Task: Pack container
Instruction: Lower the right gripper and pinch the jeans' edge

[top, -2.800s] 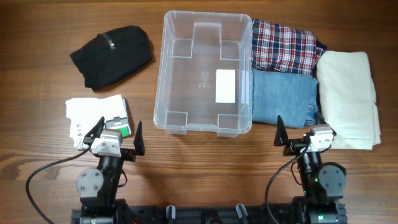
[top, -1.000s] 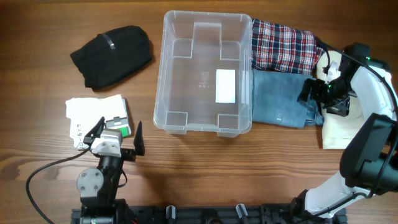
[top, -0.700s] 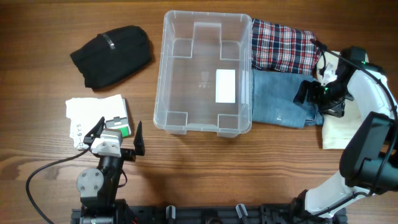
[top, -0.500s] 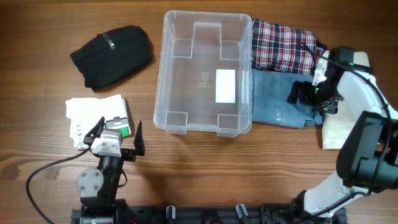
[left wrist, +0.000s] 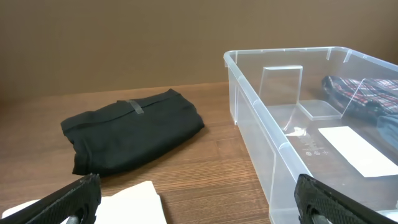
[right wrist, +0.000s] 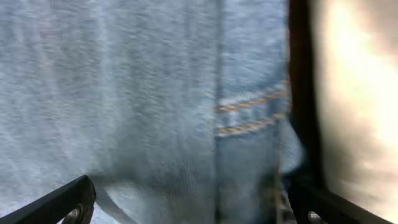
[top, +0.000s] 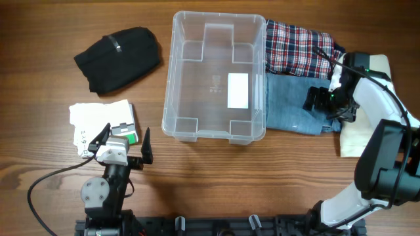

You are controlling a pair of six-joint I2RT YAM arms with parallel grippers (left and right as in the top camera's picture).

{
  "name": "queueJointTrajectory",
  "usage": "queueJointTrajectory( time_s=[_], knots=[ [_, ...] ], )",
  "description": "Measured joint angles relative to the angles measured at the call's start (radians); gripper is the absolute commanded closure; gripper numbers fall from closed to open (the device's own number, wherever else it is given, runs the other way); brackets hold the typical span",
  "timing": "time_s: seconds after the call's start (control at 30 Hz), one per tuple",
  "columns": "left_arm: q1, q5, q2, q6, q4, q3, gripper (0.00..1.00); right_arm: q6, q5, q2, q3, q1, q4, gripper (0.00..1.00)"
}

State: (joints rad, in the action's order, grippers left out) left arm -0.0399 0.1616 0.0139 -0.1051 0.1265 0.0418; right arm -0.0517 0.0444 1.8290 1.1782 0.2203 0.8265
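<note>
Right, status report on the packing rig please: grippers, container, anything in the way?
Left gripper open, idle beside white T-shirt. Right gripper open over folded jeans. Container empty, nothing packed yet. Nothing between jeans and container.

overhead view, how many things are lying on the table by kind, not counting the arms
folded fabric items: 5 (black bundle, plaid shirt, jeans, cream cloth, white T-shirt)
clear container: 1
total: 6
</note>
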Motion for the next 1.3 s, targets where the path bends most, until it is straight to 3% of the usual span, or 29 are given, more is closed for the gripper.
queueJointTrajectory(
  time_s=[0.3,0.67,0.73,0.9,1.07,1.17,1.2,1.23,1.27,1.3],
  knots=[
    [0.0,0.0,0.0,0.0,0.0,0.0,0.0,-0.021,-0.031,0.0,-0.002,0.0,0.006,0.0],
    [0.0,0.0,0.0,0.0,0.0,0.0,0.0,-0.08,0.005,-0.048,-0.122,0.016,-0.14,0.0],
    [0.0,0.0,0.0,0.0,0.0,0.0,0.0,-0.082,0.028,-0.061,-0.151,0.026,-0.173,0.09],
    [0.0,0.0,0.0,0.0,0.0,0.0,0.0,-0.087,0.058,-0.061,-0.158,0.027,-0.182,0.2],
    [0.0,0.0,0.0,0.0,0.0,0.0,0.0,-0.108,0.075,-0.061,-0.158,0.025,-0.182,0.56],
    [0.0,0.0,0.0,0.0,0.0,0.0,0.0,-0.119,0.075,-0.061,-0.158,0.026,-0.182,0.66],
    [0.0,0.0,0.0,0.0,0.0,0.0,0.0,-0.12,0.078,-0.061,-0.157,0.026,-0.182,0.51],
    [0.0,0.0,0.0,0.0,0.0,0.0,0.0,-0.125,0.079,-0.06,-0.156,0.026,-0.182,0.17],
    [0.0,0.0,0.0,0.0,0.0,0.0,0.0,-0.124,0.077,-0.058,-0.155,0.026,-0.182,0.09],
    [0.0,0.0,0.0,0.0,0.0,0.0,0.0,-0.127,0.076,-0.056,-0.153,0.028,-0.18,0.07]
  ],
)
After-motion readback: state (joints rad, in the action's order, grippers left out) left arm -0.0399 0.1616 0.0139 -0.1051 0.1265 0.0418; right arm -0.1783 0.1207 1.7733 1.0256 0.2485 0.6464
